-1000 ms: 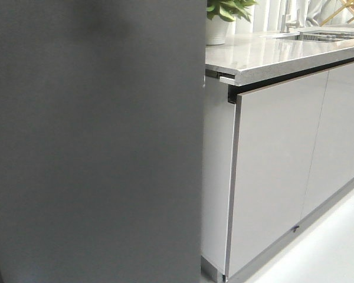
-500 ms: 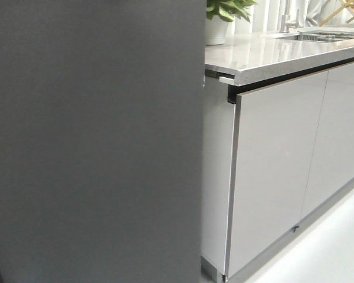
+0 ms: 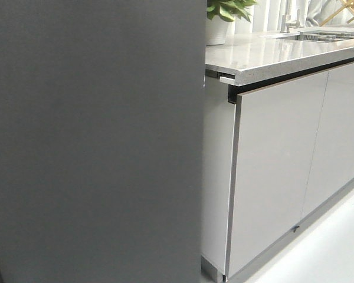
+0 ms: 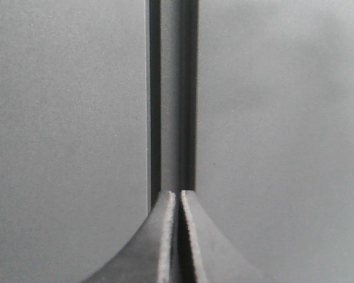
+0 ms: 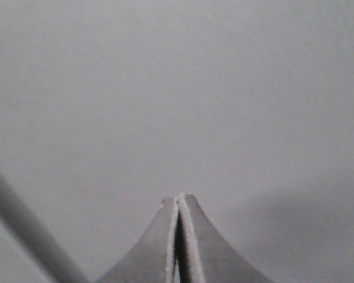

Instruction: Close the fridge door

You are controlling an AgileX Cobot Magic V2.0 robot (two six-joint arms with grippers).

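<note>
Matte dark grey and rigid, the fridge door [image 3: 94,141] is filling the space just ahead of both closed, empty hands, left hand [image 4: 177,194] facing a narrow seam, right hand [image 5: 178,197] facing plain panel; heavy-looking and gripless, it is probably calling for a flat push.

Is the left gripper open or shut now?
Shut. In the left wrist view, the left gripper has its two fingers pressed together, holding nothing, pointing at a dark gap between grey panels.

Even soft daylight, bright countertop [image 3: 271,53] sheen, grainy wrist views, blurred gripper tips, faint shadows
</note>
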